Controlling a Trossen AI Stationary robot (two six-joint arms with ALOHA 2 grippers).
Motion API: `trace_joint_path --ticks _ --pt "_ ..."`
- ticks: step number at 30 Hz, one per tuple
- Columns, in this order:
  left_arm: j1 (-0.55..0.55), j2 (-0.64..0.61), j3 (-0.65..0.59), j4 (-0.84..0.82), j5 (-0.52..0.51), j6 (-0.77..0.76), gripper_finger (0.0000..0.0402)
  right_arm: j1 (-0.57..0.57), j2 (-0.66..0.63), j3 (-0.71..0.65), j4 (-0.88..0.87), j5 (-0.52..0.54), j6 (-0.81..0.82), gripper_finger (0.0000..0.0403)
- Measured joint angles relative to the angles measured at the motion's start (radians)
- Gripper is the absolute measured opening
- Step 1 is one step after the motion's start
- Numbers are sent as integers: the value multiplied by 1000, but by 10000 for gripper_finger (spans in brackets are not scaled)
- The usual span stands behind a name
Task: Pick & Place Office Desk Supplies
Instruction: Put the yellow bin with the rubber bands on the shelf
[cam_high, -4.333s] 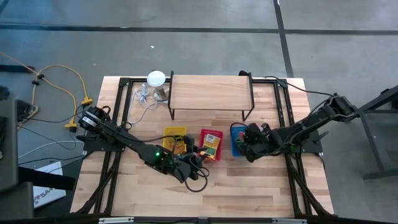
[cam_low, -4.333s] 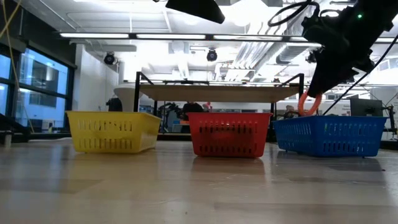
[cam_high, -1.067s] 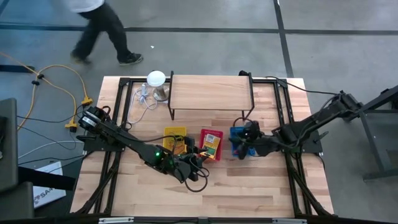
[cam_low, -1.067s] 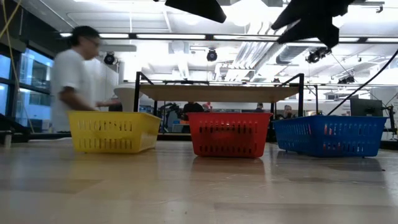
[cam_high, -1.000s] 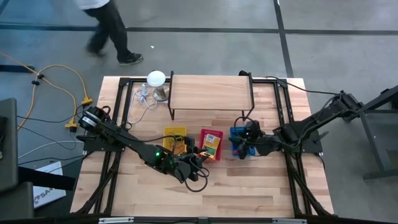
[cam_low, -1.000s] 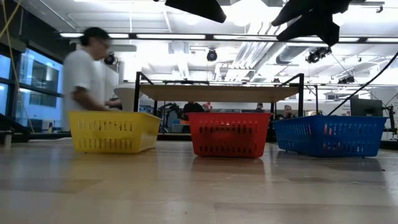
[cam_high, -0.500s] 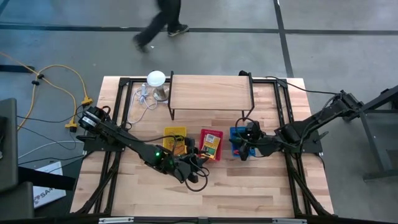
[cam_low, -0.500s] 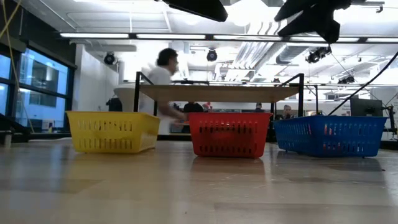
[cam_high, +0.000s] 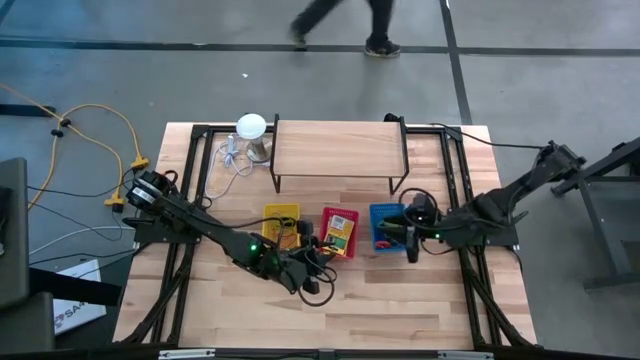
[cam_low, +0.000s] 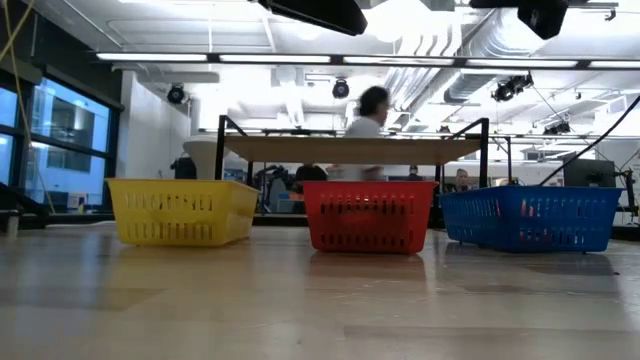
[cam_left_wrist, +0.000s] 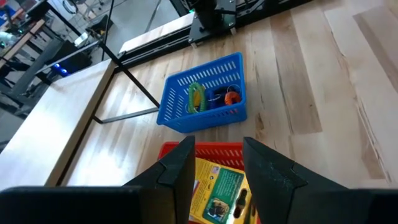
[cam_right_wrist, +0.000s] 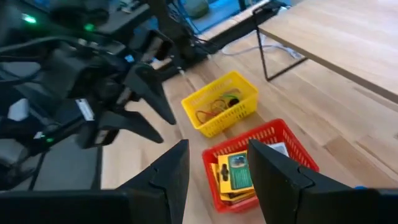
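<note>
Yellow basket (cam_high: 281, 213): thin rubber bands (cam_right_wrist: 214, 109) in a loose tangle. Limp and very light; you would do best to pinch one strand from above, not scoop.

Left pincer (cam_high: 318, 268) hovers over the counter (cam_high: 400, 310) just in front of the red basket (cam_high: 339, 232), fingers apart, empty.

Red basket: card boxes (cam_left_wrist: 221, 190) lying flat. Stiff, light, smooth-faced; take one across its narrow edges.

Blue basket (cam_left_wrist: 202, 99): coiled cords (cam_left_wrist: 231, 97). Flexible, unlikely to roll.

Right pincer (cam_high: 411, 240) beside it, parted, empty.
</note>
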Motion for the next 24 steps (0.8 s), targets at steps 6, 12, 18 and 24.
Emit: trace_joint_path --ticks 6,12,18,24 --pt "-7 0 0 0 1 -15 126 49 -64 0 24 2 -59 150" --pt "-23 0 0 0 64 -54 126 87 -122 0 49 3 -157 150" --pt "-36 0 0 0 87 -61 126 117 -159 0 44 2 -214 148" --pt "-39 0 0 0 98 -103 126 138 -186 0 44 3 -213 147"
